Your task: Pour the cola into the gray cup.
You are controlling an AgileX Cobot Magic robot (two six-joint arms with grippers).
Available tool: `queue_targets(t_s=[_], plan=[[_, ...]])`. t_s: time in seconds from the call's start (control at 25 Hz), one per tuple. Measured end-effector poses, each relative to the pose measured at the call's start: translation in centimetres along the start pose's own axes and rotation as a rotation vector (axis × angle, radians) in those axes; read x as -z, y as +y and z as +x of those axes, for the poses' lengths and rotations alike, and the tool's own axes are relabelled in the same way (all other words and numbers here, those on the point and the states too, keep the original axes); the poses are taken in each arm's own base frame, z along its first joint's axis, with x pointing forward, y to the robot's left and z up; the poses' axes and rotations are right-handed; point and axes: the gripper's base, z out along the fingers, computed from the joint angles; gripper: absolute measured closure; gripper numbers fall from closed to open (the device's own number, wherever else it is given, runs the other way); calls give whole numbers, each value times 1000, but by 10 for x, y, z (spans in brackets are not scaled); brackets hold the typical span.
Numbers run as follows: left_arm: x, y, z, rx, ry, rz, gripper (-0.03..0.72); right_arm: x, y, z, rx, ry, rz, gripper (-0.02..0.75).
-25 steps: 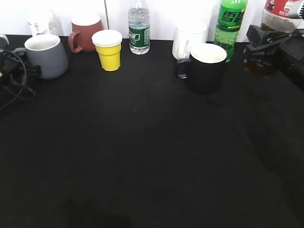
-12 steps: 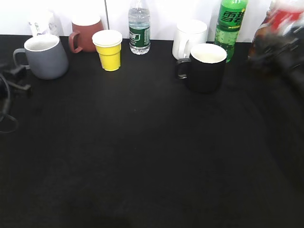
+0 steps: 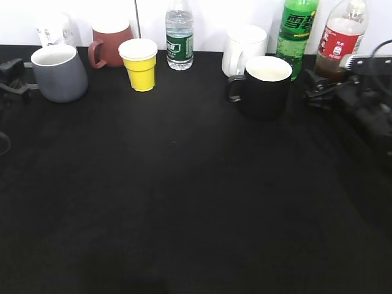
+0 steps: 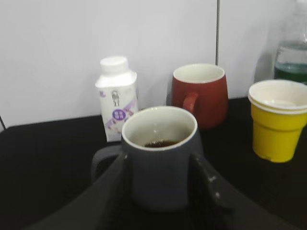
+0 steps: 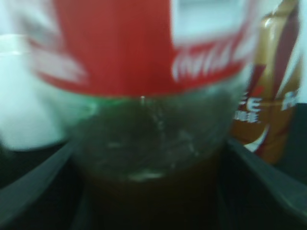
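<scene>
The gray cup (image 3: 61, 76) stands at the far left of the black table and holds a little dark liquid at its bottom, seen in the left wrist view (image 4: 160, 177). My left gripper (image 3: 23, 76) is part open near the cup's handle side. The cola bottle (image 3: 340, 40) stands upright at the back right, red label up (image 5: 124, 48). My right gripper (image 3: 315, 89) is open around its lower part, and the bottle stands between the fingers (image 5: 148, 141).
Along the back stand a white carton (image 3: 52, 29), a dark red mug (image 3: 110, 43), a yellow paper cup (image 3: 141, 64), a water bottle (image 3: 179, 37), a white mug (image 3: 244, 48), a black mug (image 3: 264, 86) and a green soda bottle (image 3: 297, 30). A brown can (image 5: 273, 81) stands behind the cola.
The right gripper has lowered the cola bottle from raised at the top right to upright on the table. The left gripper let go of the gray cup, dipped forward, then rose.
</scene>
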Motion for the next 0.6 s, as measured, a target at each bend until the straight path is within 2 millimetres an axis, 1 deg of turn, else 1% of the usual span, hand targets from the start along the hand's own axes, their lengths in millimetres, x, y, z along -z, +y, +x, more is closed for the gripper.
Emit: queue_targets(t_s=[0.04, 0.08, 0.12, 0.16, 0.24, 0.28, 0.32, 0.36, 0.4, 0.44, 0.48, 0.52, 0.56, 0.6], plan=[[1, 0, 1, 5, 30, 0, 390, 10, 1, -7, 1, 4, 1, 104], [4, 0, 1, 34, 81, -1, 384, 22, 2, -13, 2, 49, 5, 104], [8, 0, 2, 47, 173, -3, 365, 30, 4, -26, -1, 107, 2, 104], [10, 1, -1, 51, 271, -7, 351, 36, 6, -39, -6, 218, -5, 104], [14, 4, -7, 54, 529, -17, 342, 49, 12, -74, -7, 464, -14, 109], [17, 5, -12, 62, 685, -23, 343, 60, 15, -87, 23, 630, 34, 118], [21, 6, -17, 62, 840, -27, 343, 71, 19, -102, 60, 760, 88, 136], [27, 7, -25, 63, 988, -30, 342, 81, 25, -114, 88, 914, 119, 148], [33, 8, -35, 65, 1091, -33, 341, 89, 31, -122, 73, 1065, 83, 154], [42, 8, -46, 68, 1161, -35, 339, 96, 37, -130, 45, 1178, 39, 156], [55, 8, -54, 67, 1224, -32, 333, 108, 40, -140, 44, 1242, 12, 158], [72, 7, -64, 67, 1242, -16, 319, 123, 42, -156, 33, 1239, -3, 157], [91, 5, -77, 78, 1222, -2, 279, 141, 44, -176, 14, 1198, -21, 157], [111, 3, -91, 98, 1143, 8, 226, 165, 46, -202, -7, 1088, -38, 157]])
